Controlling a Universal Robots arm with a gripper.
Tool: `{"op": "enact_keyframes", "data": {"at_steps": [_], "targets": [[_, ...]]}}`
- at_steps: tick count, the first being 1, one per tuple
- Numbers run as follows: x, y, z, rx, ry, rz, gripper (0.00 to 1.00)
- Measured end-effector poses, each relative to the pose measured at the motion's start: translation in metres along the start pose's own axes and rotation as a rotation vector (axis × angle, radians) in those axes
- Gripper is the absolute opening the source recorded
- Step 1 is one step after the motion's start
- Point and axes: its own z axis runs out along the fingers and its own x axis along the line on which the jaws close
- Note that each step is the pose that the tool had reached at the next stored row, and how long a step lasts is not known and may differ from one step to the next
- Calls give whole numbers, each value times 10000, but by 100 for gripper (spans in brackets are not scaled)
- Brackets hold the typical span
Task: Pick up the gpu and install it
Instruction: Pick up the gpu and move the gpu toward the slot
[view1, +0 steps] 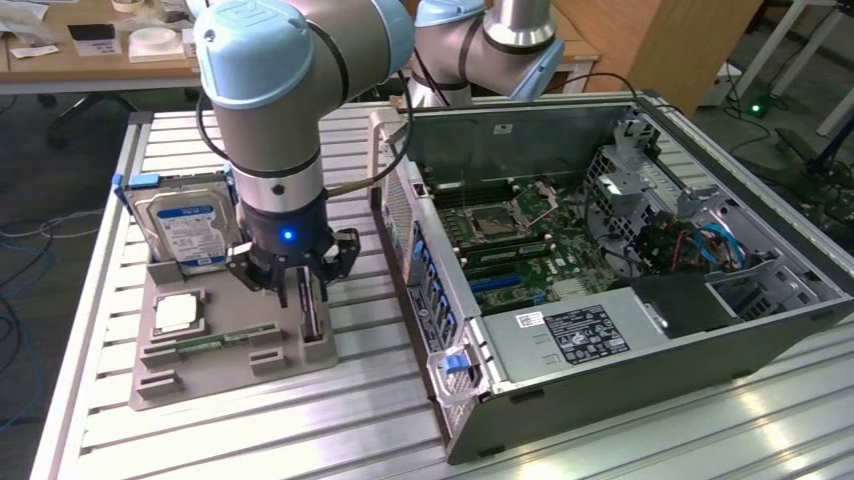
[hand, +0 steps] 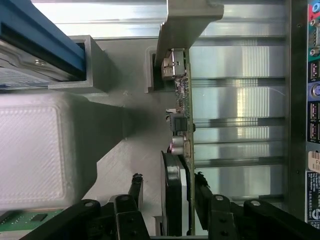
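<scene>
Clearly the gpu (view1: 314, 320) has not left its holder: it stands on its long edge in a slot of the grey fixture tray (view1: 174, 385), on the side of the tray nearest the open computer case (view1: 461, 385). Its long axis runs along the tray, roughly parallel to the case's rear panel, and its broad faces point toward the exterior view's left and right. Seen edge-on in the wrist view, the gpu (hand: 182, 100) is a narrow strip of green board and small components that leads straight away from the gripper (hand: 168, 176). The gripper (view1: 300, 290) hangs directly over the card's near end, and its fingers (hand: 136, 190) reach down on either side, so the closing line crosses the card's thickness rather than its length. The jaws look open around the card, not clamped on it: one finger stands clear of the dark face, while the other sits just beside the green edge. The lift has therefore not begun. Further out on the tray, toward the exterior view's left, lie a narrow green memory stick (view1: 220, 340) and a processor (view1: 176, 312), and a hard drive (view1: 187, 225) stands upright behind them. Tray and case both rest on the slatted metal tabletop (view1: 334, 420), the case lying on its side with the motherboard (view1: 521, 240) exposed.
</scene>
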Motion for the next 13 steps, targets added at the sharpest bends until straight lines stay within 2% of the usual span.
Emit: {"op": "enact_keyframes", "data": {"at_steps": [1, 5, 6, 10, 11, 12, 13], "targets": [[-1, 3, 2, 2, -3, 0, 53], [0, 4, 0, 25, 1, -2, 53], [1, 6, 1, 52, -3, 0, 53], [4, 72, 7, 403, -19, -8, 53], [5, 92, 9, 464, -23, -10, 53], [5, 102, 10, 493, -24, -11, 53], [5, 102, 11, 498, -25, -11, 53]]}}
